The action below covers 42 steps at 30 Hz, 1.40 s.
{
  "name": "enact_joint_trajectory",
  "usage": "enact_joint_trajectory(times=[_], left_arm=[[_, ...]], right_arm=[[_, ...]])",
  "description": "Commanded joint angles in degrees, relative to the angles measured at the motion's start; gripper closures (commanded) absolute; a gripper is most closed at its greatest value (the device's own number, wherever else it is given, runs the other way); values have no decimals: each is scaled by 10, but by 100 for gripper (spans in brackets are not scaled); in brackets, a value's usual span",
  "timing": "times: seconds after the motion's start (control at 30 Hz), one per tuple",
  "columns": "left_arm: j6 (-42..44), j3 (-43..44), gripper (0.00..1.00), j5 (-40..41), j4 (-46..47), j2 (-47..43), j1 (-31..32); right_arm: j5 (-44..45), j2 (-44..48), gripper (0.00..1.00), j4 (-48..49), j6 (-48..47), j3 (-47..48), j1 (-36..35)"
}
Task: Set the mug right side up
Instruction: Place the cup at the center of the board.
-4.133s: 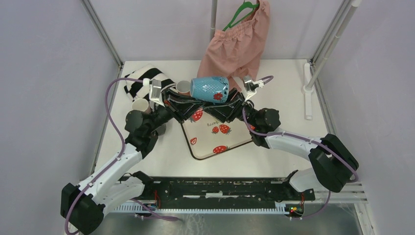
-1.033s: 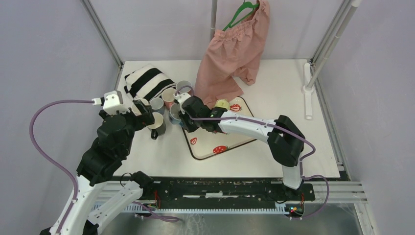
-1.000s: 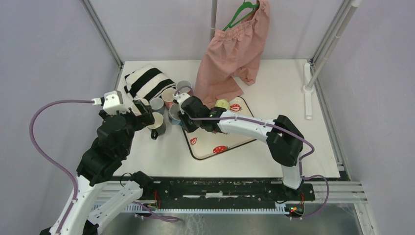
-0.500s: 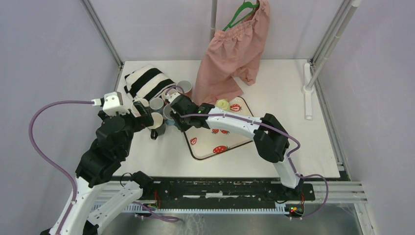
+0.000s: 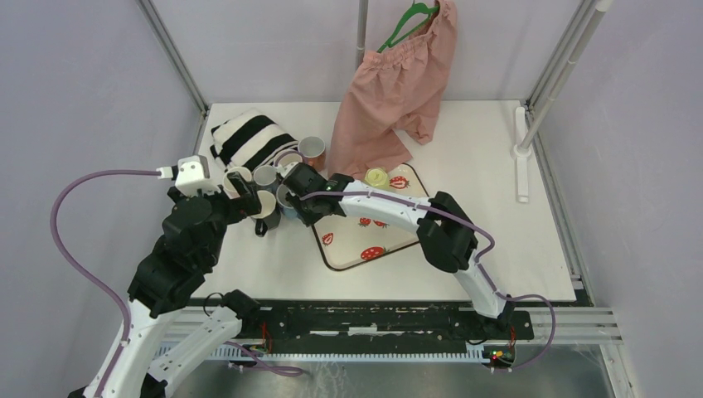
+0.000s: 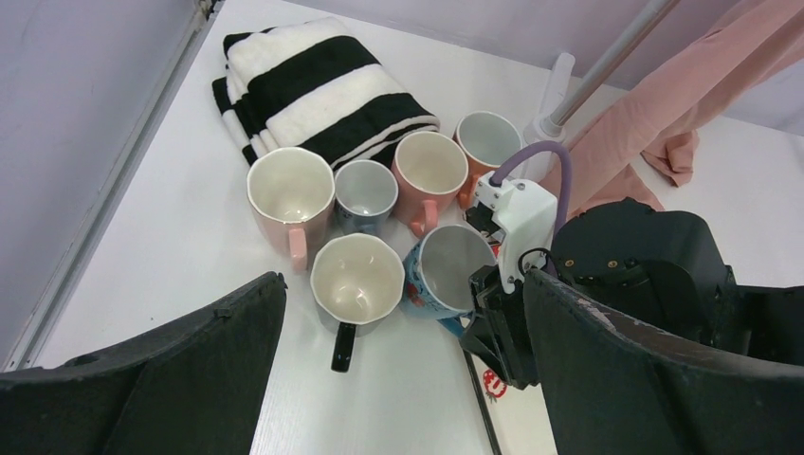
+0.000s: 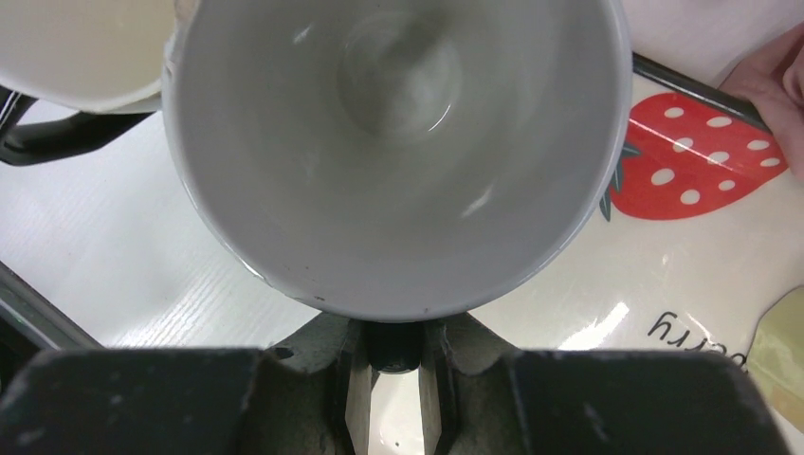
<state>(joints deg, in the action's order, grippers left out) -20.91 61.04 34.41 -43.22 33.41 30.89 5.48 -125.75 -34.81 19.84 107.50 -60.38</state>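
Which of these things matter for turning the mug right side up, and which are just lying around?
In the job: blue mug; right end effector holding it.
Just lying about: striped towel; other mugs; strawberry tray; pink shorts.

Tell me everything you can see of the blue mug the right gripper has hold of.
The blue mug looks ceramic: blue patterned outside, plain pale grey inside, empty. It is mouth up, slightly tipped, among the other mugs at the strawberry tray's left edge, close against the white mug. The right gripper is shut on its side just below the rim, apparently on the handle. Whether its base rests on the table is hidden.
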Motion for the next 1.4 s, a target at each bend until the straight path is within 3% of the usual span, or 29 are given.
enact_joint_trajectory(times=[0.0,0.47,0.67,0.9,1.37], left_arm=[[25,4,0,-6,7,0,1],[20,4,0,-15,3,3,1],[19,5,0,-16,3,3,0],[16,3,0,-18,3,4,0],[15,6,0,-18,3,16,0]], right_arm=[[11,-4,100,1,-9,48,-3],[19,-33,99,-13,-14,71,-4],[28,-39,91,-16,-15,74,-3],[28,-34,74,-8,-16,68,-2],[22,5,66,28,-25,27,-3]])
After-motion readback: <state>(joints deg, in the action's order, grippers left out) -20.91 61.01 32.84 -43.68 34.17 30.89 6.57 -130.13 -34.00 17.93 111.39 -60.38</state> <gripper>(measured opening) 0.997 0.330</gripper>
